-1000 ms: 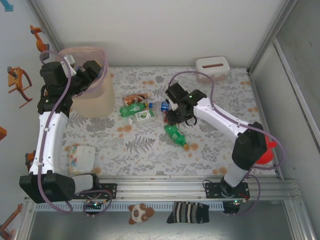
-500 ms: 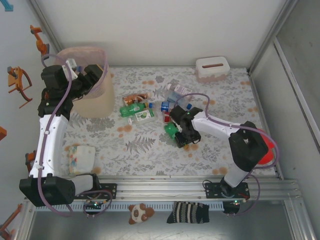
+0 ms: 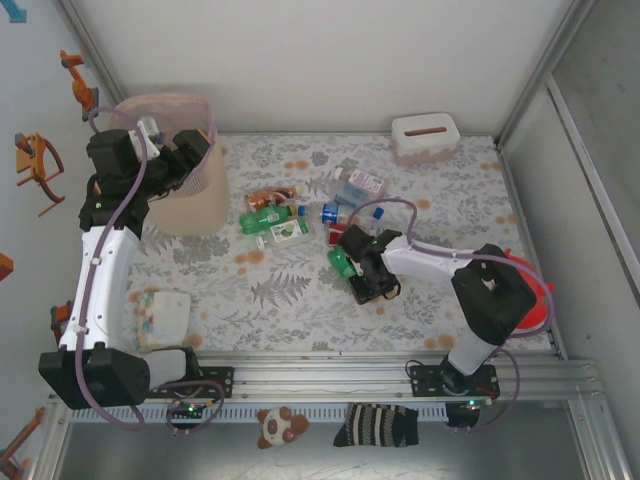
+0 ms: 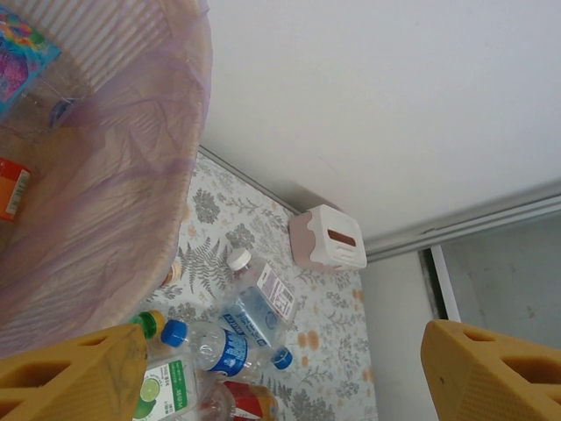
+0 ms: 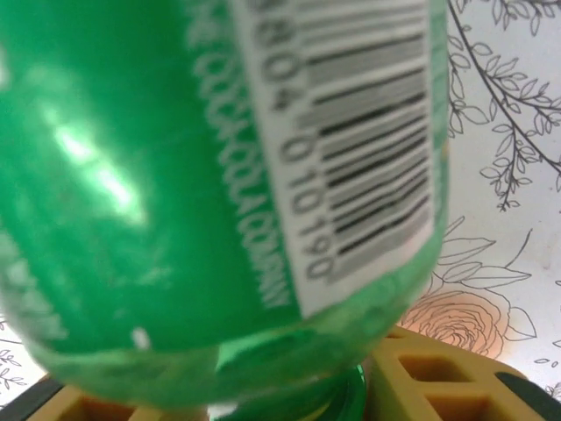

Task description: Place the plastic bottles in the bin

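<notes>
A green bottle point(image 3: 343, 262) lies on the floral mat, and in the right wrist view its body point(image 5: 202, 175) and barcode label press up close. My right gripper point(image 3: 368, 280) is down on its neck end, yellow fingers point(image 5: 438, 386) against both sides, closing on it. More plastic bottles lie in two clusters point(image 3: 272, 215) point(image 3: 355, 190); the left wrist view shows a white-capped clear one point(image 4: 259, 303) and a blue-labelled one point(image 4: 215, 346). My left gripper point(image 3: 185, 160) hangs open and empty by the rim of the pale-pink bin point(image 3: 190, 205), whose wall point(image 4: 105, 202) is at the left.
A small white-pink slotted box point(image 3: 425, 135) stands at the back of the mat. A white packet point(image 3: 160, 312) lies near the left arm's base and a red object point(image 3: 535, 300) sits behind the right arm. Coloured items point(image 4: 22, 53) lie inside the bin.
My right gripper came away from the far bottle cluster, dropped toward the near side onto the green bottle and is closing on its neck. The left arm has barely moved.
</notes>
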You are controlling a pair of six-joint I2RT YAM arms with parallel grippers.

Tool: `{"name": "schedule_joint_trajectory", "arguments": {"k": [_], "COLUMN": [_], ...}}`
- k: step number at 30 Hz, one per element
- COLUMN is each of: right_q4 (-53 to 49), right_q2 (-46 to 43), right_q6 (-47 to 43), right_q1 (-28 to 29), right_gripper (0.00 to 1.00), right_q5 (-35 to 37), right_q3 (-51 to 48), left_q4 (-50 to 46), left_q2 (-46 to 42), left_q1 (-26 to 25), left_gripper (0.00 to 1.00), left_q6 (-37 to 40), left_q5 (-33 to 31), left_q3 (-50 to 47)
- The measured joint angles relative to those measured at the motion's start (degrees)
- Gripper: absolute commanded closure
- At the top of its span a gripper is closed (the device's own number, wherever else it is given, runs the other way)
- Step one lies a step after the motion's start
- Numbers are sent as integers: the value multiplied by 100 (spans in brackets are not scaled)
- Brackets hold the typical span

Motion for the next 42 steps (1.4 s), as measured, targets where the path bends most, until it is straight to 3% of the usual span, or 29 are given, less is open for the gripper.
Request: {"name": "schedule_joint_trajectory", "arguments": {"k": [8, 14, 25, 33, 42], "right_q4": [11, -9, 26, 584, 1259], "right_q2": [-37, -544, -1757, -2511, -2824], "right_q6": [76, 81, 225, 433, 544], "right_q1": [57, 66, 68, 68, 68], "right_gripper": [72, 73, 74, 74, 74], "right_q5": [4, -50, -409, -621, -1051], "right_q3": [0, 13, 581, 1071, 1344], "left_q4": [0, 11, 896, 1709, 2103], "left_q2": [24, 111, 240, 358, 442], "left_q1": [-107, -321, -1478, -2369, -3014], "left_gripper": [21, 22, 23, 12, 9], "left_q6": [2, 7, 109, 553, 949], "left_q5": [9, 26, 553, 1025, 1158], "left_q3": [-2, 0, -48, -55, -52]}}
